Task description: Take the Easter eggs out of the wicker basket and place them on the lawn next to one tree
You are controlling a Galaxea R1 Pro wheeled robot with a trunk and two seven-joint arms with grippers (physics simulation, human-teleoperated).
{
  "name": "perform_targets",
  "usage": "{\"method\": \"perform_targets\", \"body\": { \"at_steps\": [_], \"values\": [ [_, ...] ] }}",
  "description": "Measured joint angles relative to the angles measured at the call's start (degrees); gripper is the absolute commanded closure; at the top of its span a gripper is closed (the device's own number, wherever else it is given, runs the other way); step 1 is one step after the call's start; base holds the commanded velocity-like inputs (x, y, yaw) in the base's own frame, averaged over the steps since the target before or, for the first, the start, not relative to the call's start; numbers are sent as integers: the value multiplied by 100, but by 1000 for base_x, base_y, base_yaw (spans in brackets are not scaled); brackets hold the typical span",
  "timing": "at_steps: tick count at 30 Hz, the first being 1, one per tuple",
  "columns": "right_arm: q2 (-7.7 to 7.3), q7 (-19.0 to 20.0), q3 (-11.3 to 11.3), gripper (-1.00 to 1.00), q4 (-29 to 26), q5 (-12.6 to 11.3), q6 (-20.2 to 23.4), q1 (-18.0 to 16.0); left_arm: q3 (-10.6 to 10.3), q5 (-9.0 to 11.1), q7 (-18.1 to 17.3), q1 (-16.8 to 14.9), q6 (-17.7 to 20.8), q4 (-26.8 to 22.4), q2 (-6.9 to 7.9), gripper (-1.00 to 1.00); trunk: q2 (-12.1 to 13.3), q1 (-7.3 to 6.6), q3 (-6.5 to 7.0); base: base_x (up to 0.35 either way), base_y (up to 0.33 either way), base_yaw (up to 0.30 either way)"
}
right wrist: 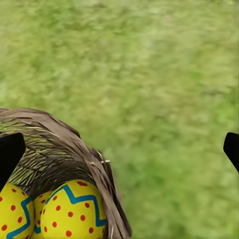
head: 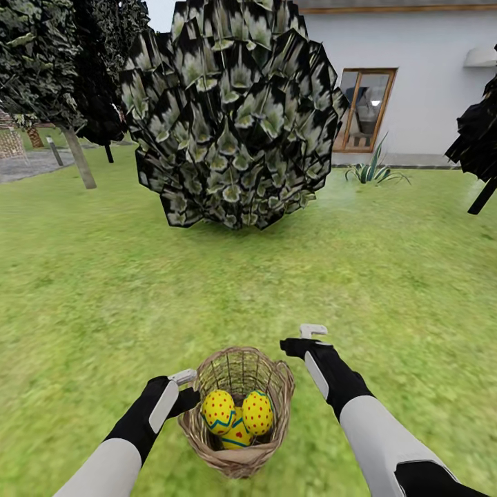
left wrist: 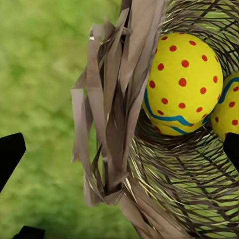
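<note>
Head view: the wicker basket (head: pixel 238 414) sits on the lawn (head: pixel 103 276) directly before the robot, between both forearms. All three Easter eggs lie inside it: one at the left (head: pixel 218 411), one at the right (head: pixel 257 413), and a third (head: pixel 237 436) tucked beneath and between them, showing a red heart mark. The left gripper (head: pixel 185 386) is extended forward and low, its tip just beside the basket's left rim; the wrist view shows its dark fingers (left wrist: pixel 11 154) spread wide, straddling the braided rim, holding nothing. The right gripper (head: pixel 304 339) reaches further forward, beside the basket's right far edge but apart from it, angled up and inward. Its fingers (right wrist: pixel 10 152) are likewise parted and empty, with the basket rim and eggs below. A large trunkless bush (head: pixel 235 110) stands well beyond the basket. A pale-trunked tree (head: pixel 79 159) stands far left. A white house (head: pixel 414 76) closes the background.
</note>
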Motion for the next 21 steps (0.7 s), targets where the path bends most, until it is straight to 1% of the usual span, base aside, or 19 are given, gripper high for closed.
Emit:
{"method": "perform_targets", "body": {
  "at_steps": [6,8,13,21],
  "values": [
    [-76,0,0,-100,-100,0,3,0,1,3,24,-13,16,-70,0,-100,-241,132,-108,0,0,0],
    [-96,1,0,-100,-118,1,4,0,2,1,72,-67,17,-67,1,-100,-321,176,-143,0,0,0],
    [-120,1,0,-100,-134,0,3,0,1,6,118,-183,18,-41,-20,-100,-521,286,-233,0,0,0],
    [-150,0,-5,-100,-139,1,2,0,1,13,127,-210,19,-11,-23,-100,-842,461,-377,0,0,0]
  ]
}}
